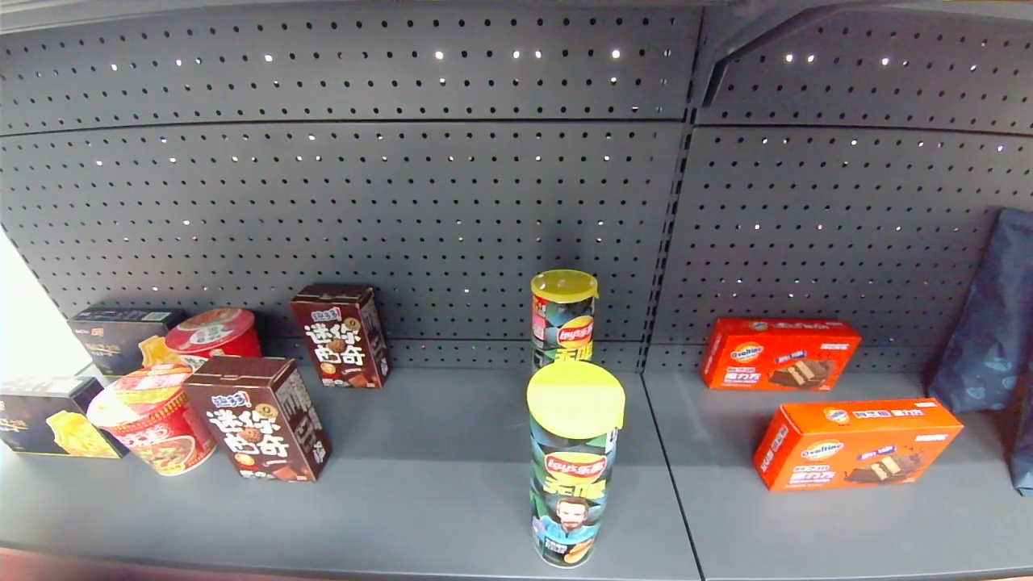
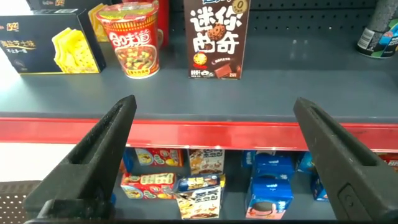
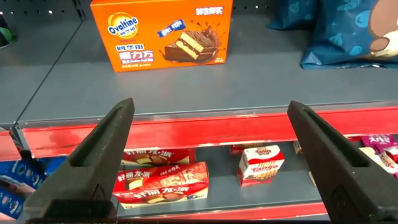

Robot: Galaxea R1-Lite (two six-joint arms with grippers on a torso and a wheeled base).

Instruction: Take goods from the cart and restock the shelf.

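On the grey shelf (image 1: 452, 484) stand two chip cans with yellow lids, one at the front (image 1: 573, 461) and one behind it (image 1: 562, 318). Two brown cookie boxes (image 1: 258, 418) (image 1: 340, 334), red noodle cups (image 1: 153, 420) and dark boxes (image 1: 48, 415) sit to the left. Two orange wafer boxes (image 1: 857, 444) (image 1: 776, 353) lie to the right. My left gripper (image 2: 214, 162) is open and holds nothing, in front of the red shelf edge (image 2: 205, 132), facing a cookie box (image 2: 215, 38) and a noodle cup (image 2: 134, 38). My right gripper (image 3: 211, 158) is open with nothing in it, facing an orange wafer box (image 3: 163, 34).
A dark blue bag (image 1: 989, 339) leans at the shelf's far right, also (image 3: 339, 31). The lower shelf holds more goods: blue cookie packs (image 2: 270, 186), red boxes (image 3: 163, 180) and a small carton (image 3: 260, 165). Bare shelf floor lies between the cookie boxes and the cans.
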